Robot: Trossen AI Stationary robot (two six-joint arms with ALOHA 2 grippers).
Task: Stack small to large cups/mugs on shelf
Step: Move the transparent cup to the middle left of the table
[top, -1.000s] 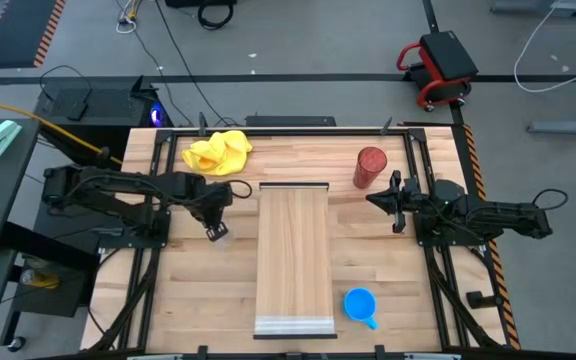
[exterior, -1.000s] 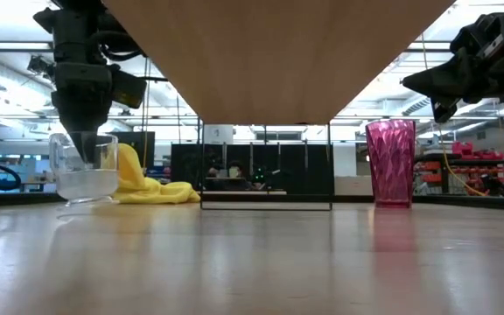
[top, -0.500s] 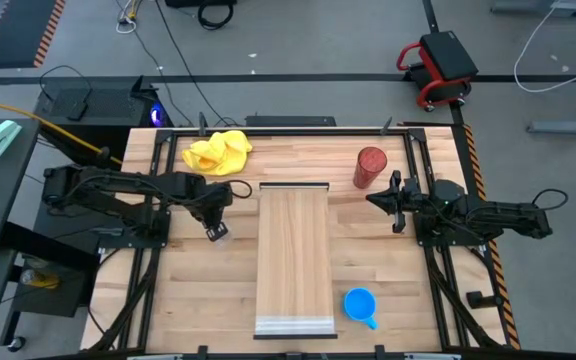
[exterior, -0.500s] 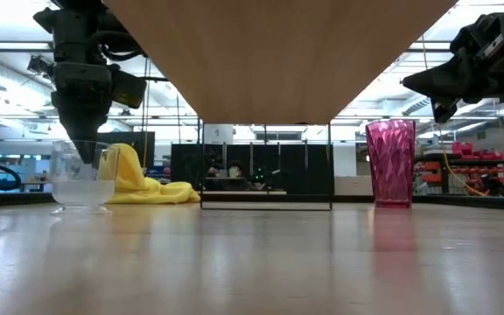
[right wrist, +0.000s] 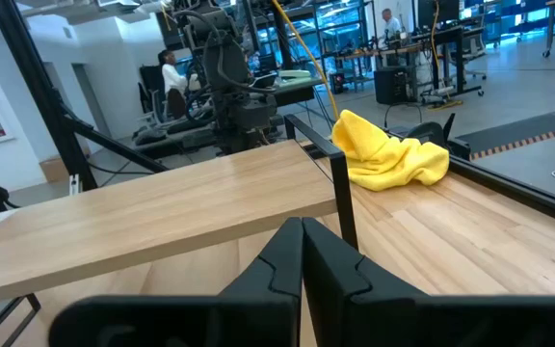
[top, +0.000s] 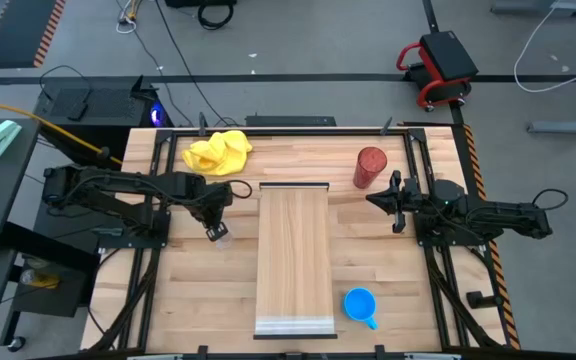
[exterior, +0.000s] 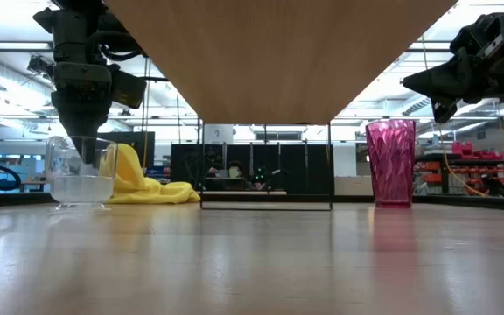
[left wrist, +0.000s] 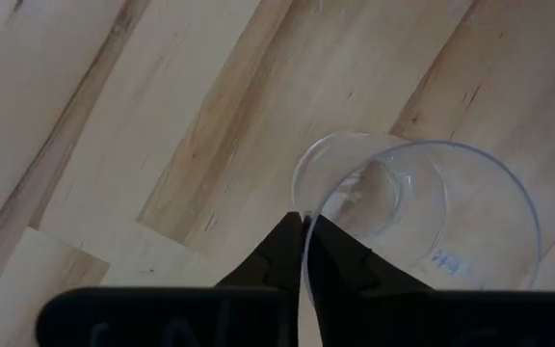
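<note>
The small clear glass cup (top: pixel 219 232) is left of the shelf (top: pixel 293 255), a pale board raised above the tabletop. My left gripper (top: pixel 214 228) is shut on the cup and comes down onto it in the low view (exterior: pixel 84 149). The dark red tumbler (top: pixel 370 166) stands upright at the far right. The blue mug (top: pixel 360 304) stands by the shelf's near right corner. My right gripper (top: pixel 396 200) is shut and empty, hovering near the tumbler. My left gripper pinches the glass cup's wall at its rim (left wrist: pixel 305 229), one finger inside the cup and one outside. The fingers (left wrist: pixel 282 253) come from above, pointing down. The cup (exterior: pixel 81 171) sits upright below them; I cannot tell whether its base touches the table.
A yellow cloth (top: pixel 218 152) lies bunched at the far left corner. The shelf's underside (exterior: pixel 278 52) spans the top of the low view, on a thin dark frame (exterior: pixel 266 206). Bare tabletop (top: pixel 203 290) lies left of the shelf toward the near edge.
My left gripper has stayed almost in place, shut on the glass cup. The cup's base looked tipped a second ago and now sits level.
</note>
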